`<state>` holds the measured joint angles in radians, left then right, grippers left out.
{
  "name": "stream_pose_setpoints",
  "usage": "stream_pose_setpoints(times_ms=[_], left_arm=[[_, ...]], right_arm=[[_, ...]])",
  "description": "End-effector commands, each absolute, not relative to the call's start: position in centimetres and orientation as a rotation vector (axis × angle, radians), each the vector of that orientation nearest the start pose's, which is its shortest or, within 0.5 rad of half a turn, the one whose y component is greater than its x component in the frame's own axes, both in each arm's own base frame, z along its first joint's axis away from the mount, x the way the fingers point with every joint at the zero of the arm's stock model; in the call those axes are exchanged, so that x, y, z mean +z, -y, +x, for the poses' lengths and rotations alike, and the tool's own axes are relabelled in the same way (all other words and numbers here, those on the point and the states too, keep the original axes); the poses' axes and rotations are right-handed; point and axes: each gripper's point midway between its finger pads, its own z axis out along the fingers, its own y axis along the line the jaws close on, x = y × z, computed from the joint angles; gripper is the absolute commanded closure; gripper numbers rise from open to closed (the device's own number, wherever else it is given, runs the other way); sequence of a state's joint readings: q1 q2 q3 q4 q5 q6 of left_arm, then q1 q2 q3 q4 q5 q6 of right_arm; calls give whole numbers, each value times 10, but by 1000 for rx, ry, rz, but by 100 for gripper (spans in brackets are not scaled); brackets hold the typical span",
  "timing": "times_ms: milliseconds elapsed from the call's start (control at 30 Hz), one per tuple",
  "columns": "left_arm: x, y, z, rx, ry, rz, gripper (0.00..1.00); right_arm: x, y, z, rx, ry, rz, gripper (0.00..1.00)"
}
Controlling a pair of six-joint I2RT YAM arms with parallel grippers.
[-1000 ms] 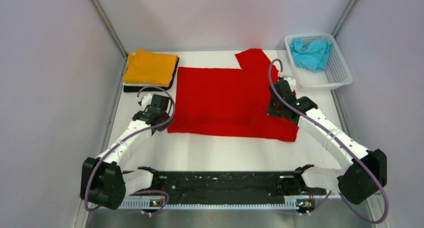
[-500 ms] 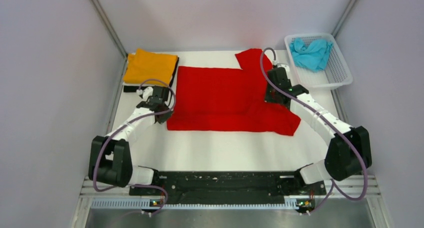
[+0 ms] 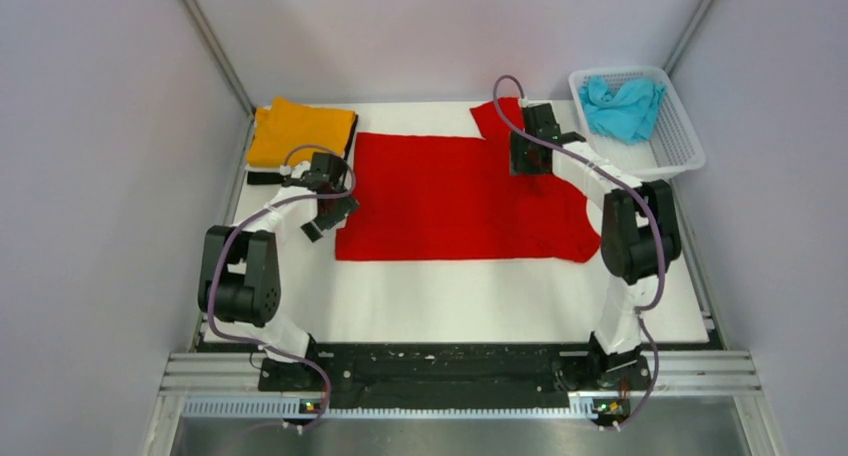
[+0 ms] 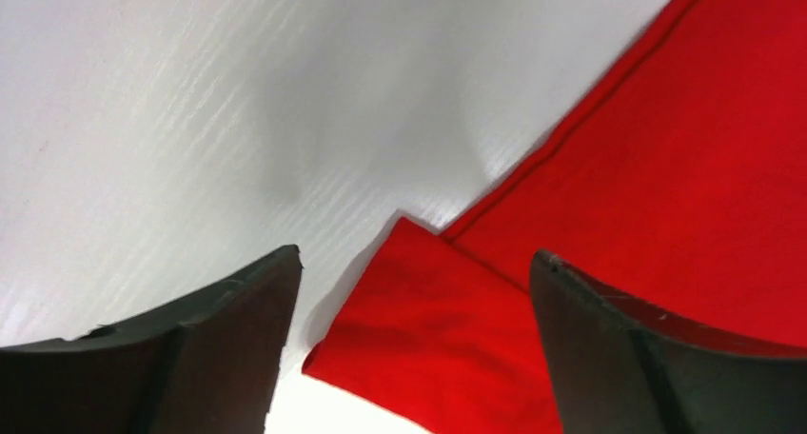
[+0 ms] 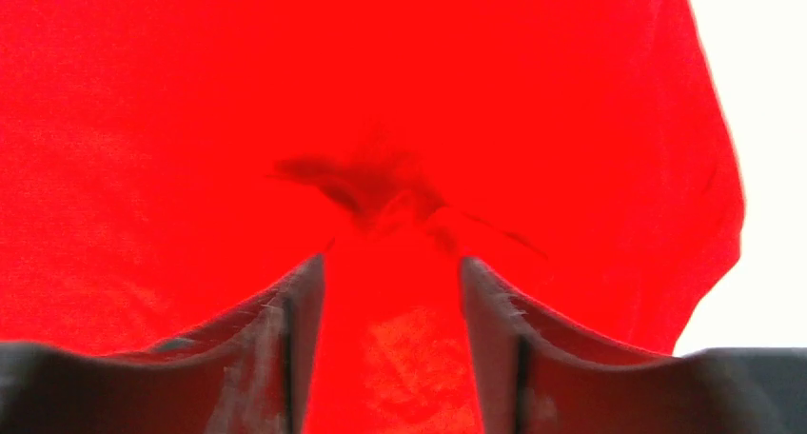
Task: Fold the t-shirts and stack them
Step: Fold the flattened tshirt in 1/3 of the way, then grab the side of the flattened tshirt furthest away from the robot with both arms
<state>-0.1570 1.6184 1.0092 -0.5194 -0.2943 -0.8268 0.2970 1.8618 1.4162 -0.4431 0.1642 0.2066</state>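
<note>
A bright red t-shirt (image 3: 450, 196) lies flat and partly folded in the middle of the table. My left gripper (image 3: 325, 216) stands wide open at its near left corner; in the left wrist view the red shirt's (image 4: 666, 167) corner lies between the spread fingers (image 4: 238, 329) of the left gripper (image 4: 414, 263). My right gripper (image 3: 527, 156) hovers over the shirt's far right part by the sleeve. In the right wrist view the right gripper (image 5: 392, 263) has parted jaws over red cloth (image 5: 190, 120) with a small pinched crease just ahead. An orange t-shirt (image 3: 300, 131) lies folded on a black one (image 3: 265, 178). A turquoise t-shirt (image 3: 625, 106) lies crumpled.
The turquoise shirt sits in a white lattice basket (image 3: 680, 146) at the far right corner. Grey walls close in the table on the left, back and right. A black rail (image 3: 440, 361) with the arm bases runs along the near edge.
Both arms have reached farther back across the table, the right one most, drawing the red shirt's near edge back. Both grippers were shut and have now opened, letting go of the cloth.
</note>
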Motion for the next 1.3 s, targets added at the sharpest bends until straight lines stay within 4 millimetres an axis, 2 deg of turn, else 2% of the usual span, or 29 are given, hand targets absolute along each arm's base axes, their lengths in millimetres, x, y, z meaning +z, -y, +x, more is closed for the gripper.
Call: stream_pose_setpoints(times_ms=[0, 100, 133, 167, 267, 400, 533, 667, 733, 800, 933, 1133, 1267], left_arm=[[80, 35, 367, 17, -2400, -906, 2], [93, 40, 364, -18, -2413, -886, 1], [96, 41, 363, -30, -2411, -882, 1], [100, 43, 361, -51, -2404, -875, 1], [100, 55, 356, -156, -2408, -829, 1], [98, 98, 366, -462, -2423, -704, 1], [89, 134, 381, -633, -2455, -612, 1], [63, 150, 394, -644, -2517, -614, 1], [44, 151, 389, -628, -2573, -637, 1], [34, 147, 380, -596, -2597, -655, 1], [12, 130, 348, -483, -2649, -688, 1], [-11, 118, 281, -453, -2733, -743, 1], [-9, 105, 243, -397, -2754, -773, 1]], right_arm=[[139, -110, 505, -41, -2309, 21, 36], [163, -116, 500, 27, -2276, 55, 19], [163, -118, 491, 62, -2278, 53, 7], [161, -122, 481, 103, -2280, 41, 2], [149, -127, 443, 210, -2288, 37, 1], [125, -152, 399, 473, -2305, 29, 1], [91, -157, 390, 512, -2366, 59, 1], [51, -152, 388, 462, -2463, 125, 1], [31, -146, 379, 427, -2514, 160, 1], [17, -141, 362, 411, -2548, 177, 1], [13, -132, 330, 401, -2563, 204, 1], [7, -133, 261, 406, -2649, 180, 1], [6, -121, 214, 311, -2711, 213, 1]])
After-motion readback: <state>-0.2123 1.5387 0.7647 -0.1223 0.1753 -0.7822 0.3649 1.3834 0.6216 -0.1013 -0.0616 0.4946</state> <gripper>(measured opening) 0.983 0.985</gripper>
